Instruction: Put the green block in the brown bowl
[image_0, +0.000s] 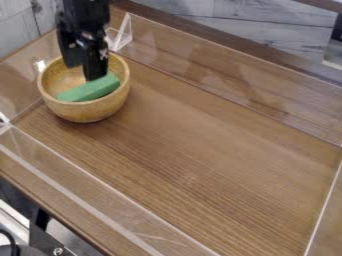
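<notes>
Small flat bright green block (88, 90) lying inside round light-brown wooden bowl (83, 108), at ten o'clock on the brown wooden table (201, 150). Black robot gripper (83, 62) hanging just above the bowl, fingers spread apart, holding nothing

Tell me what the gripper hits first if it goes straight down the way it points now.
Most likely the green block lying inside the brown bowl. The gripper hangs open over the bowl, pointing down; depth from this single view is unclear, so it could meet the bowl's floor beside the block instead.
</notes>
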